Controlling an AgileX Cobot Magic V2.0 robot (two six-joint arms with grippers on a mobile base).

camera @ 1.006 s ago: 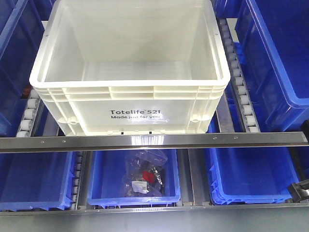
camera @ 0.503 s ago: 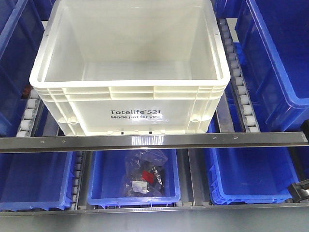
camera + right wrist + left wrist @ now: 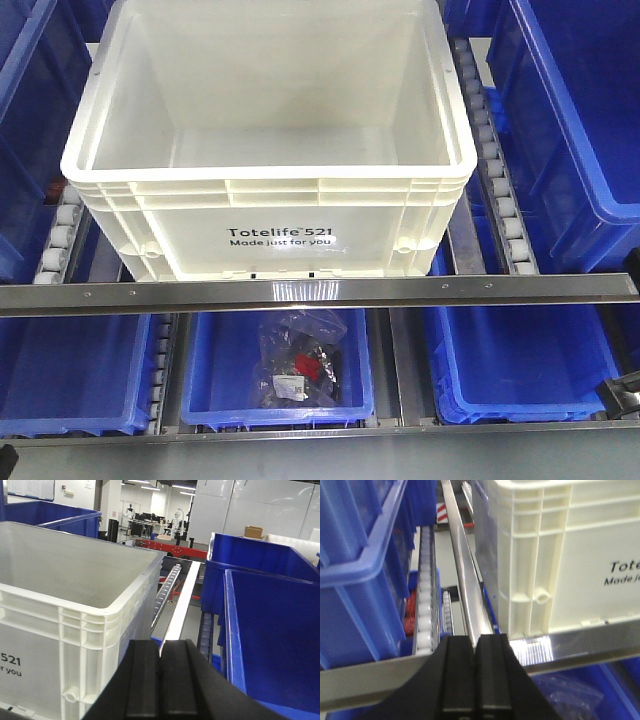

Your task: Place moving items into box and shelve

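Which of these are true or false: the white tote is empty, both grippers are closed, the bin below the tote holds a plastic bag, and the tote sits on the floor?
1. The white tote is empty. True; no toys show inside.
2. The left gripper and right gripper are closed. True; the jaws meet on nothing.
3. The blue bin below the tote holds a plastic bag. True.
4. The tote sits on the floor. False; it rests on the roller shelf behind the metal rail.
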